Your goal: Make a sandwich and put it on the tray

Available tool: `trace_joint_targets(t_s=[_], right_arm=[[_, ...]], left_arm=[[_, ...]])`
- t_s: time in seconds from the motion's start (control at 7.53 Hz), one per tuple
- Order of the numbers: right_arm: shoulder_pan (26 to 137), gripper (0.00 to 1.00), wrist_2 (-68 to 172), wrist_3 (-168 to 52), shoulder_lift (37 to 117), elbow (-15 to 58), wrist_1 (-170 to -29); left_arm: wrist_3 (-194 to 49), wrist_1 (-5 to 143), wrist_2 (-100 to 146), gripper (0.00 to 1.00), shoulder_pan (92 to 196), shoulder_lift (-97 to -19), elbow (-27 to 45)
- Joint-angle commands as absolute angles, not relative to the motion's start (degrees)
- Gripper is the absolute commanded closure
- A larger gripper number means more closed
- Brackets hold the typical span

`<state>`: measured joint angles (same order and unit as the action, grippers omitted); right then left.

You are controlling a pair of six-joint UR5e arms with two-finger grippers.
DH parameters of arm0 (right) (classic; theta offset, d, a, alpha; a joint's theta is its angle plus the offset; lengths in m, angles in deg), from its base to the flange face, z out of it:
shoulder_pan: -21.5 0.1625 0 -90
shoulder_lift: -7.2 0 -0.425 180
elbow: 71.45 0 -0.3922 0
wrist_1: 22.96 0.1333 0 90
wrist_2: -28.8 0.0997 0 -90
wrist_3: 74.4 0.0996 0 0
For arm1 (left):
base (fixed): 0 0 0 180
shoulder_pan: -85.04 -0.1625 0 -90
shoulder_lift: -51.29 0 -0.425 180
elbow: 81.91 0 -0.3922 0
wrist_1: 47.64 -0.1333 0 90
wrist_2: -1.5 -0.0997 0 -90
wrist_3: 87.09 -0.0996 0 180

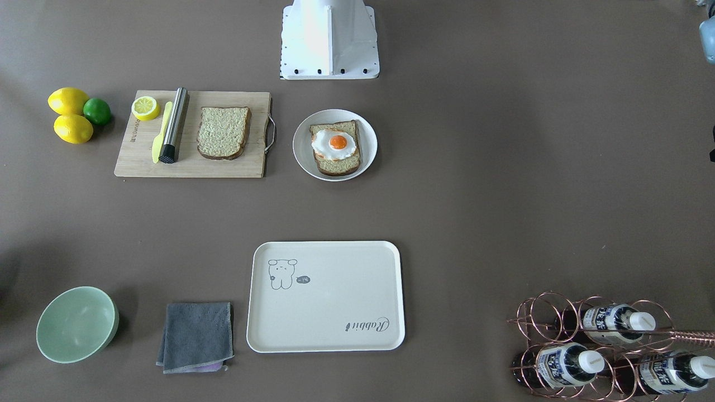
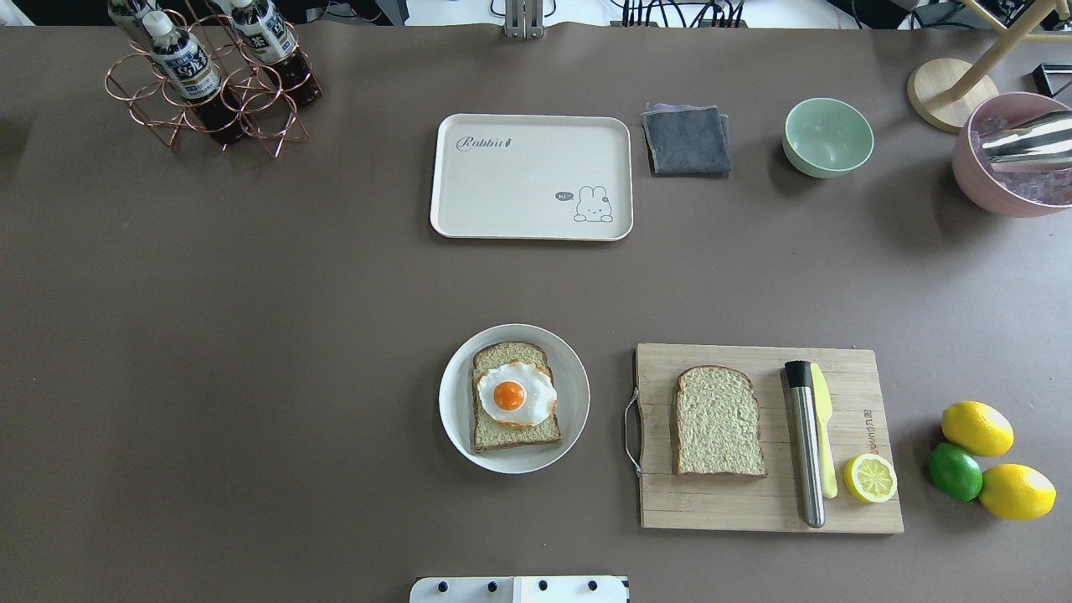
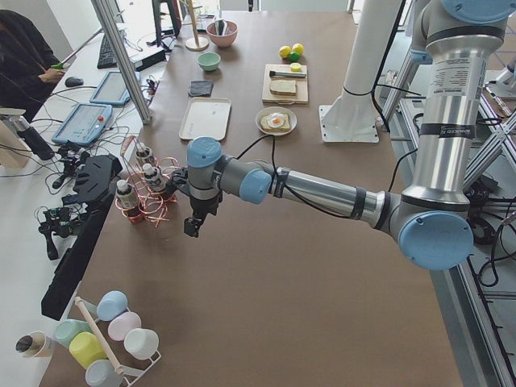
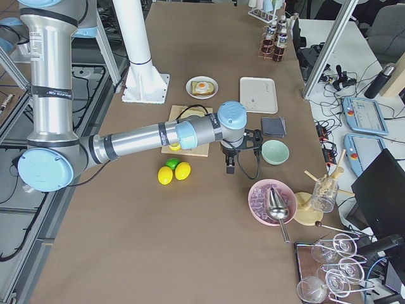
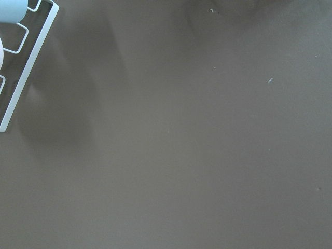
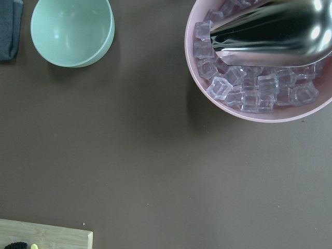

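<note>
One bread slice [image 2: 515, 435] lies on a round white plate [image 2: 452, 419] with the fried egg [image 2: 513, 398] on top. The second slice [image 2: 718, 421] lies bare on the wooden cutting board [image 2: 754, 507]. The cream tray [image 2: 531, 177] is empty at the far middle of the table. My left gripper [image 3: 193, 228] shows only in the exterior left view, hanging near the bottle rack; I cannot tell if it is open. My right gripper [image 4: 230, 168] shows only in the exterior right view, above the table near the green bowl; I cannot tell its state.
A copper bottle rack [image 2: 209, 75] stands far left. A grey cloth [image 2: 687, 140], green bowl [image 2: 827, 136] and pink bowl of ice with a metal scoop [image 2: 1013, 159] are far right. A metal cylinder [image 2: 806, 444], yellow knife, lemon half, lemons [image 2: 976, 427] and lime sit near right.
</note>
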<state>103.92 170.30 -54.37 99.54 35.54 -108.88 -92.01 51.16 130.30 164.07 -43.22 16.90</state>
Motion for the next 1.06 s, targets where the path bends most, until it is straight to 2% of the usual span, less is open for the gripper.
trace_joint_targets(t_s=[0.0,0.13,0.4,0.66,0.93], right_arm=[[97.73,0.0,170.39,-34.22,101.33,35.34,-91.04],[96.05,0.0,170.13,-31.45,100.63,35.43,-89.77],[92.54,0.0,170.13,-26.36,99.49,36.83,-89.4],[84.83,0.0,168.73,-11.21,99.4,37.54,-76.83],[77.0,0.0,162.16,-1.05,97.56,37.98,-71.75]], left_arm=[[-79.75,59.88,130.26,0.02,157.75,-45.65,17.4],[-76.14,66.47,129.82,0.02,155.2,-45.56,16.54],[-66.96,67.93,129.73,0.03,153.33,-48.11,15.91],[-66.96,68.2,130.17,0.02,151.84,-51.17,15.65],[-57.7,70.29,130.17,0.02,149.9,-51.02,16.18]])
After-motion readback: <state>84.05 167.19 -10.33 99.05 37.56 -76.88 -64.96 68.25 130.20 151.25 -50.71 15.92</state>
